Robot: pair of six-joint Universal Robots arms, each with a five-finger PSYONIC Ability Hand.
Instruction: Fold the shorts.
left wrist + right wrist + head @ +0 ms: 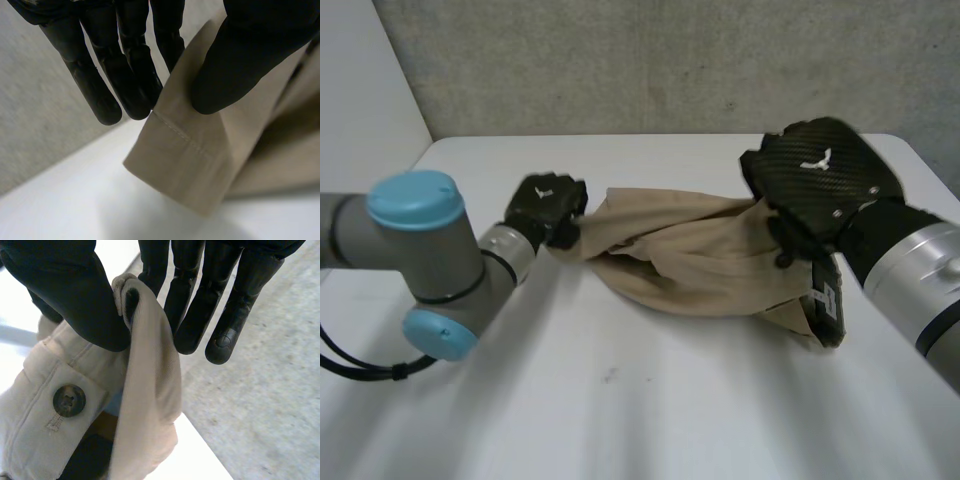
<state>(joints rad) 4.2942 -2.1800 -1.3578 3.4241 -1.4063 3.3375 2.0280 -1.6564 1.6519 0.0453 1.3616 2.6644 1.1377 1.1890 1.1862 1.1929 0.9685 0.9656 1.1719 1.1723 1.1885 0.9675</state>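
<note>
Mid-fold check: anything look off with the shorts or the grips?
No damage visible. The shorts sag bunched between the hands rather than lying flat. The left hand pinches a hemmed leg edge, and the right hand pinches the waistband near the button.

1. Left hand (548, 205) is held aloft; shorts (690, 255) hem is pinched between thumb and straight fingers.
2. Right hand (825, 180) is held aloft too; waistband is pinched the same way.
</note>
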